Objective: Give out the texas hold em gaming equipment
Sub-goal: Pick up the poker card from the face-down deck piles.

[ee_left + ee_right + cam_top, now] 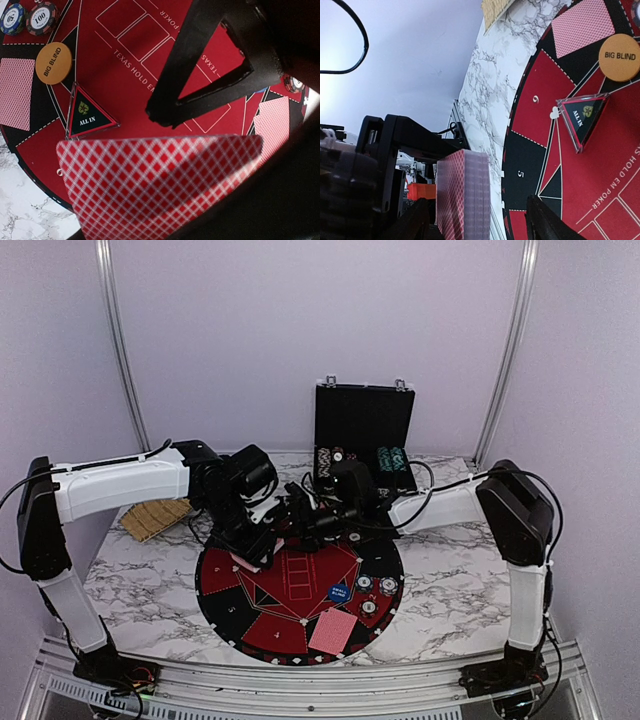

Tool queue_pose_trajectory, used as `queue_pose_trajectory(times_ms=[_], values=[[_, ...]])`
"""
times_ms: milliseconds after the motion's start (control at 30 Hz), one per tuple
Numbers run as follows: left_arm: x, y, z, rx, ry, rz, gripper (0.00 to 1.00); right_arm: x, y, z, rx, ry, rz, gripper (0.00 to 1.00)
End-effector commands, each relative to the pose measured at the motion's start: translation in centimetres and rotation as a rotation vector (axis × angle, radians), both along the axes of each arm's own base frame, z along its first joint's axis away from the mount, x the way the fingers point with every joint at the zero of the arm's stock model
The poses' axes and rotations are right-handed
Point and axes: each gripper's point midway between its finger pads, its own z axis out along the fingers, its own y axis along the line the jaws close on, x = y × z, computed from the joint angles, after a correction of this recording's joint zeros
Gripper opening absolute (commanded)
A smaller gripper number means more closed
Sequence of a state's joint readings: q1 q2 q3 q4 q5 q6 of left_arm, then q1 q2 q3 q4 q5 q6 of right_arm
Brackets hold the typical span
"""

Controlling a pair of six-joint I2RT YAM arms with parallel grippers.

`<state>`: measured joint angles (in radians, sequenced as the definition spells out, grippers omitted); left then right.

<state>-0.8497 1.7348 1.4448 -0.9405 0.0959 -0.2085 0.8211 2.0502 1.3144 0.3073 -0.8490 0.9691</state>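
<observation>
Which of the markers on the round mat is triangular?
The clear ALL IN marker; the orange BIG BLIND disc next to it is round.

You get soft, even light from above; the wall (410, 50) glares bright, and dark shadows stripe your blurred deck (160, 185).

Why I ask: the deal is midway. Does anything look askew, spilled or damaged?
Nothing stands out. The card deck looks squared in the left gripper, the dealt cards lie flat and face down on the mat, and the chips, BIG BLIND disc and ALL IN marker rest flat.
</observation>
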Motion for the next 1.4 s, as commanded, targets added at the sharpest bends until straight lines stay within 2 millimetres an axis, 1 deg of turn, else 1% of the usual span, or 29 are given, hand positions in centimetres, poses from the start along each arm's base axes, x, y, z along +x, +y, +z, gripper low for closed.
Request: queue_pose_trajectory(times_ms=[0, 100, 233, 433, 767, 967, 1367], values=[[0.2, -0.4, 1.3, -0.028, -0.02, -0.012, 0.41, -0.3, 1.5, 0.6, 0.03, -0.018, 0.026, 0.63], [0.2, -0.3, 1.4, -0.027, -0.022, -0.012, 0.41, -0.2, 1.4, 0.1, 0.021, -0.017, 0.024, 0.58], [0.1, -0.3, 1.4, -0.027, -0.022, -0.011, 0.41, 0.0, 1.2, -0.5, -0.006, -0.027, 0.012, 0.53], [0.1, -0.1, 1.4, -0.025, -0.023, -0.009, 0.41, 0.9, 0.3, -0.7, -0.029, -0.041, -0.019, 0.47], [0.0, 0.0, 1.2, -0.022, -0.02, -0.009, 0.41, 1.9, -1.0, -0.6, -0.042, -0.056, -0.049, 0.45], [0.0, 0.0, 1.1, -0.017, -0.017, -0.011, 0.41, 2.2, -1.5, 0.0, -0.037, -0.067, -0.06, 0.44], [0.0, 0.2, 0.6, -0.004, -0.014, -0.01, 0.41, 2.6, -2.4, 2.2, -0.01, -0.098, -0.082, 0.38]])
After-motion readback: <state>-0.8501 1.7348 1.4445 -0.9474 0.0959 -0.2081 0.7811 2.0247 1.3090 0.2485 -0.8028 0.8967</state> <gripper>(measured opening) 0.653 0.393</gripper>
